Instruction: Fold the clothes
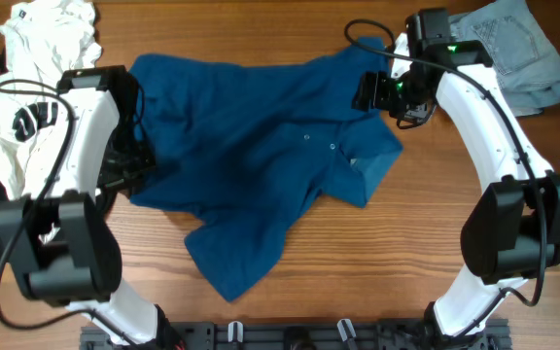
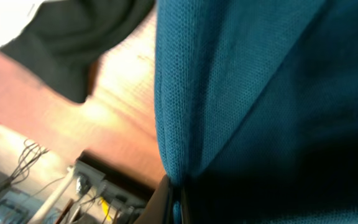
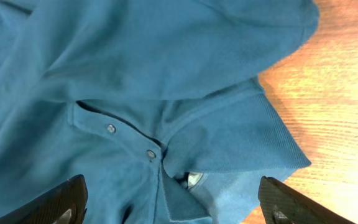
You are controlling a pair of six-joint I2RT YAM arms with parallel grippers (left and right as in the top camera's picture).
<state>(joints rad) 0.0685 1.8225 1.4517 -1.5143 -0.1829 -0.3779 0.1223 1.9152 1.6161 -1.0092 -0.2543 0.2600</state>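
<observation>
Left gripper (image 2: 174,198) was clamped shut on a fold of the teal shirt (image 1: 261,146) at its left edge. The pinch looked thin, so a hard pull would likely slip it, or drag a second layer along if two were caught; couldn't tell which. Right gripper (image 3: 176,202) hung with jaws wide apart just above the collar (image 3: 229,143) and button placket (image 3: 110,129), holding nothing. Coming straight down risked grabbing collar plus the body cloth under it and bunching the fold. The shirt lay crumpled mid-table, front up, one corner trailing toward the front. White tee (image 1: 27,107) and black garment (image 2: 73,50) sat just beside the left arm, so there was snag risk on any sweep; the jeans (image 1: 513,49) were at far right, behind the right arm. Wood table (image 1: 436,243), smooth, offering little to hold the cloth. Cables and gear (image 2: 30,186) were visible past the table edge.
</observation>
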